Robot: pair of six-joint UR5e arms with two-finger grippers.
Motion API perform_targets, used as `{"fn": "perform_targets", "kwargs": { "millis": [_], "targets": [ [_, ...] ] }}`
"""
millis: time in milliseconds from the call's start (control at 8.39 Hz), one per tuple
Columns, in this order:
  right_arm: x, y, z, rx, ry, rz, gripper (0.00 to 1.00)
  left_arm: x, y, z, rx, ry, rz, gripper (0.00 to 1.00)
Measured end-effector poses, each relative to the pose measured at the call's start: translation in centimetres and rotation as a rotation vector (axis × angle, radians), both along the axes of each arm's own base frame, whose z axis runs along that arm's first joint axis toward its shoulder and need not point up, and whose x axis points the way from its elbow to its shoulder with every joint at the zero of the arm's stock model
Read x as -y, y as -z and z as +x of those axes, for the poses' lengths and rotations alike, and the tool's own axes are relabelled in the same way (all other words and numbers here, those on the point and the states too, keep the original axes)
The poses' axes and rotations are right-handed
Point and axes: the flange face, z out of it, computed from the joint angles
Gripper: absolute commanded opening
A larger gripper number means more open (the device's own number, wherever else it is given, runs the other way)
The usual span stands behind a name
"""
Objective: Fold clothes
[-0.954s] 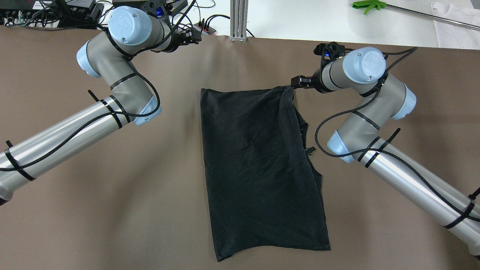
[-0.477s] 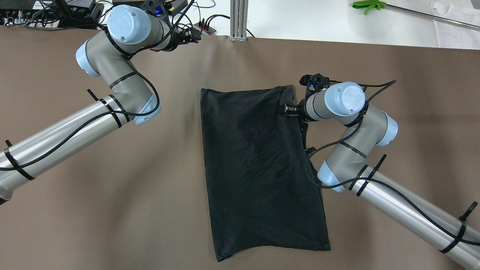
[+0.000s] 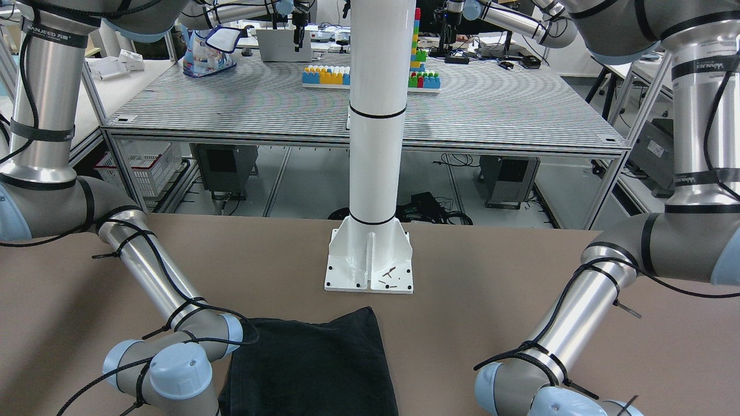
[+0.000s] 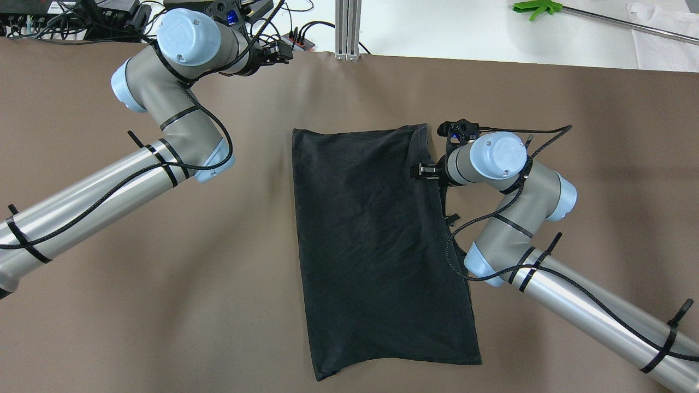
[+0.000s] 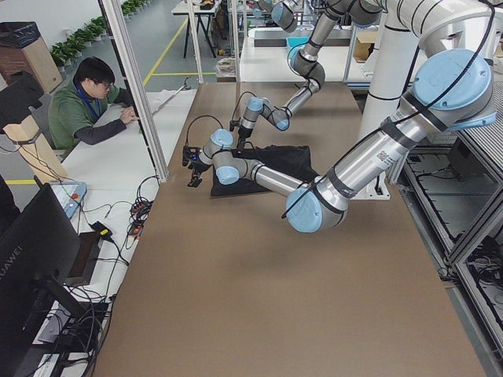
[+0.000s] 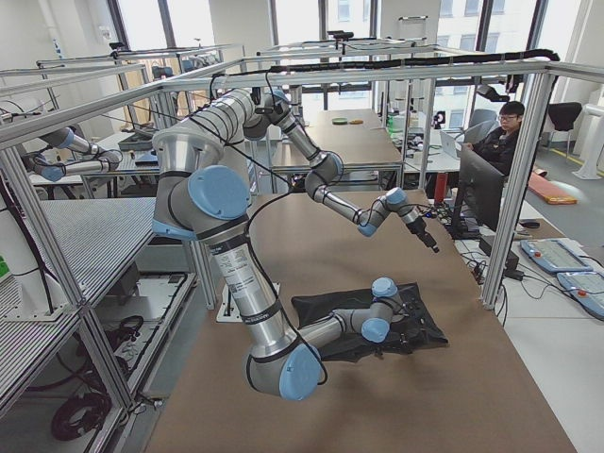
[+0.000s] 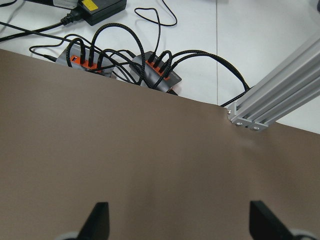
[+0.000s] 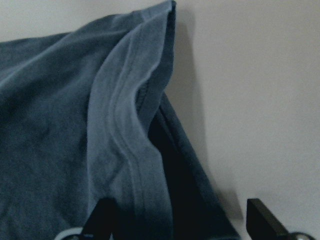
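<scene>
Black clothes lie flat mid-table.
I see plain matte fabric, roughly rectangular and lightly creased, with a stitched hem doubled along its right edge. My right gripper hangs wide open over that hem, gripping nothing. The left gripper is also wide open, over bare table.

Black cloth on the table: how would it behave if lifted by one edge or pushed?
Probably floppy: the black cloth lies flat with soft wrinkles, so a lifted edge would sag and drape. It looks thin, so probably light. Pushed by the right gripper, it may bunch rather than slide, as its layers sit offset.
</scene>
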Motion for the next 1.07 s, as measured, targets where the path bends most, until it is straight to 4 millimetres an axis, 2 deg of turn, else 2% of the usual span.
{"fn": "perform_targets", "kwargs": {
  "millis": [238,715,835,1073],
  "targets": [
    [0.2,-1.8,0.6,-0.039,0.019,0.015,0.95,-0.1,0.0,0.2,0.0,-0.002,0.0,1.0],
    [3.2,-3.8,6.4,-0.066,0.037,0.033,0.95,-0.2,0.3,0.4,-0.005,-0.001,-0.002,1.0],
    [3.7,-3.2,8.0,-0.027,0.056,0.016,0.95,-0.2,0.5,0.5,-0.008,-0.001,-0.002,1.0],
    [2.8,0.1,10.0,0.106,0.051,-0.054,0.95,-0.1,0.8,0.4,-0.012,0.001,-0.001,1.0]
  ]
}}
